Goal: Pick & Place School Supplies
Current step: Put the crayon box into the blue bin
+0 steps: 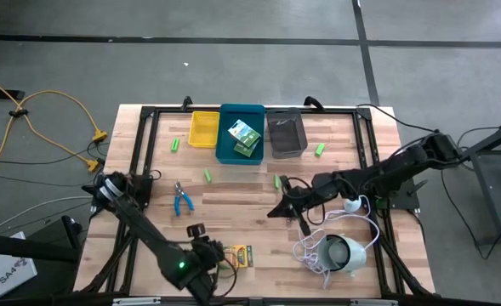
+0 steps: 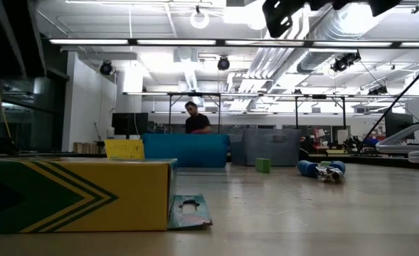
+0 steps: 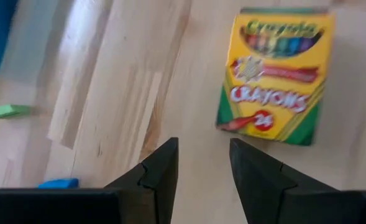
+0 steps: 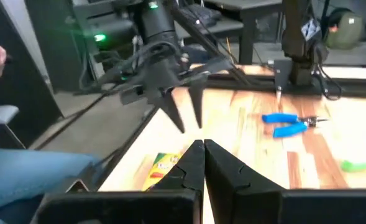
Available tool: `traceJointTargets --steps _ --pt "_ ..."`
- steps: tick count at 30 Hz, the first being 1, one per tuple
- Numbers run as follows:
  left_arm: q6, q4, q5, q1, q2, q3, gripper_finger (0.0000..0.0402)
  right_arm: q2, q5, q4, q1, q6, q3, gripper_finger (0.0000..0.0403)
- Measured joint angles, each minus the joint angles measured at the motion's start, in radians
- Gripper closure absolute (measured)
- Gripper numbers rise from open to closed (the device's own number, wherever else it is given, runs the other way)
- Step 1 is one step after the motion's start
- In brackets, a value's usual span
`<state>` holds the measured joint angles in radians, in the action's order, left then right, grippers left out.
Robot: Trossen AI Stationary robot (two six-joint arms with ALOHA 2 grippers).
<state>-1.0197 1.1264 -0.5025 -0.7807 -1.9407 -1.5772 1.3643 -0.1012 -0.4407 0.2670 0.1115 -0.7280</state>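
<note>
Hovering low over the near edge of the worktop, the left tool hangs with its fingers spread, empty, and the crayon box lies flat on the wood just ahead of its tips, label up. From above, that box sits by the front edge, right beside the left arm's wrist. Green-and-white packs rest inside the blue bin, between the yellow bin and the grey bin. Blue-handled pliers lie on the worktop's left half, with green pieces scattered around the bins. Over in the middle, the right tool has its fingers pressed together, holding nothing, above the boards. A white device with its cord sits at the front right.
</note>
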Motion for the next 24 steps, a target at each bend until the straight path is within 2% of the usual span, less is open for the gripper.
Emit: traceJointTargets --steps 4,7,11,16,20,24 --pt "0.127 -0.144 0.112 0.06 0.074 0.144 0.0264 0.0 0.08 0.051 0.037 0.005 0.0 0.04" --pt "0.178 -0.254 0.135 0.09 0.162 0.247 0.0264 0.0 0.135 0.103 0.064 0.042 0.0 0.04" --pt "0.189 -0.481 0.152 0.08 0.3 0.406 0.0264 0.02 0.204 0.146 0.091 0.066 0.0 0.04" --pt "0.106 -0.703 0.155 0.021 0.406 0.592 0.0264 0.075 0.2 0.102 0.107 0.068 0.0 0.0396" --pt "0.003 -0.745 0.14 -0.021 0.405 0.646 0.0264 0.145 0.177 0.067 0.099 0.059 -0.014 0.0371" --pt "0.003 -0.802 0.102 -0.04 0.393 0.653 0.0264 0.222 0.179 0.059 0.093 0.012 -0.091 0.0336"
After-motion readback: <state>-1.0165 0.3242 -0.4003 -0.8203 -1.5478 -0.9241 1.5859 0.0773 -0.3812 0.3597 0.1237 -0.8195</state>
